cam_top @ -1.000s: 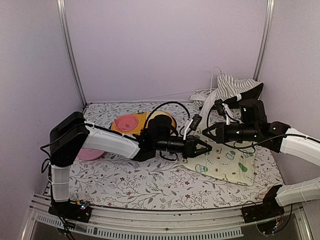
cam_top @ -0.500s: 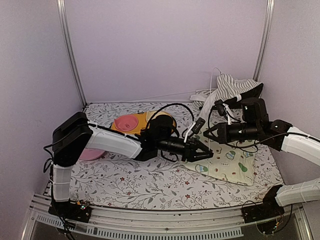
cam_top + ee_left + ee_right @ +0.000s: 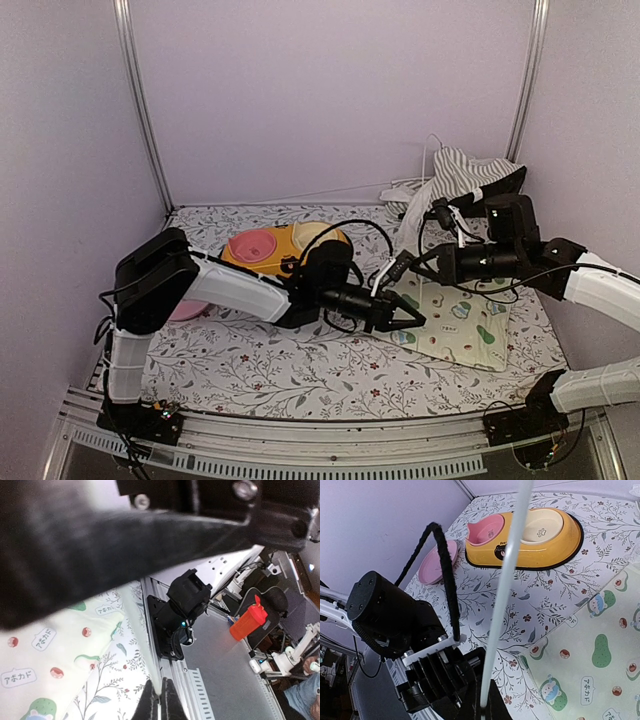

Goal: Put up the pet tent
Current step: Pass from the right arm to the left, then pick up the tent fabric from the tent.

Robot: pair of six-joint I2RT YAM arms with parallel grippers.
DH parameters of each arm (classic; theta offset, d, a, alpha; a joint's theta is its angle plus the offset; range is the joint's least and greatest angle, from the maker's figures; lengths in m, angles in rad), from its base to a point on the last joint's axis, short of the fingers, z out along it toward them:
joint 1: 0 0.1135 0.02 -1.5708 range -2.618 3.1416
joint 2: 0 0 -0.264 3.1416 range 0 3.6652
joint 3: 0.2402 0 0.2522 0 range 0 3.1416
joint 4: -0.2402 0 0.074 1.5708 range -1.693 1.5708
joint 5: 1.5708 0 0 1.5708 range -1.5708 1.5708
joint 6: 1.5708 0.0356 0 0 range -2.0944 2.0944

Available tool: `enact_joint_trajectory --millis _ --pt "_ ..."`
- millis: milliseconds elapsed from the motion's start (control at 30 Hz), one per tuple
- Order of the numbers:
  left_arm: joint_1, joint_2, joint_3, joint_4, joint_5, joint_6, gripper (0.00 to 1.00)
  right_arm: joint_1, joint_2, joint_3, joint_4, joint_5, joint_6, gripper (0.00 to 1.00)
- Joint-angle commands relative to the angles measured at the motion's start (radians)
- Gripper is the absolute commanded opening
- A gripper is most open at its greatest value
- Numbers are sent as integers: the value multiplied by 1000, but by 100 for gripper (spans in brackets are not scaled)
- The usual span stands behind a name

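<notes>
pet tent (image 3: pixel 465 170) behind mat (image 3: pixel 460 330); bowl (image 3: pixel 265 245) left of mat

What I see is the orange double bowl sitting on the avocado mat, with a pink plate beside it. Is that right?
Not quite. The orange double bowl sits on the flowery cloth, not on the avocado mat, which lies apart from it. The right wrist view shows this. The pink plate is beside it, as you said.
</notes>
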Motion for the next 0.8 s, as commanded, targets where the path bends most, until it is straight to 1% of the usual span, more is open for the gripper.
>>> enact_joint_trajectory --millis 0,100,167,200,233,333,400,467,567,633,667,767 --pt "-18 0 17 48 11 8 0 -14 -23 26 41 45 -47 7" --pt "-21 -19 -1 86 -27 -11 0 -17 -69 9 40 108 -31 42" --pt "-21 -33 -19 126 -51 -37 0 -28 -95 1 36 151 -20 61" --pt "-20 -44 -28 145 -67 -48 0 -39 -106 -1 29 179 -8 68" --pt "-20 -51 -35 162 -76 -59 0 -58 -116 -5 23 196 4 72" --pt "-21 -68 -47 187 -106 -76 0 -139 -149 -23 32 195 35 82" --pt "-21 -73 -48 189 -118 -81 0 -214 -164 -37 56 165 66 84" --pt "-21 -76 -47 187 -123 -82 0 -279 -170 -46 80 155 108 84" --pt "-20 -80 -45 187 -127 -84 0 -395 -152 -56 135 138 155 79" --pt "-20 -80 -40 185 -124 -84 0 -491 -112 -65 209 55 185 72" --pt "-20 -80 -37 183 -124 -86 0 -540 -80 -69 272 5 208 70" --pt "-22 -83 -33 171 -119 -79 0 -636 31 -70 397 -88 282 69"
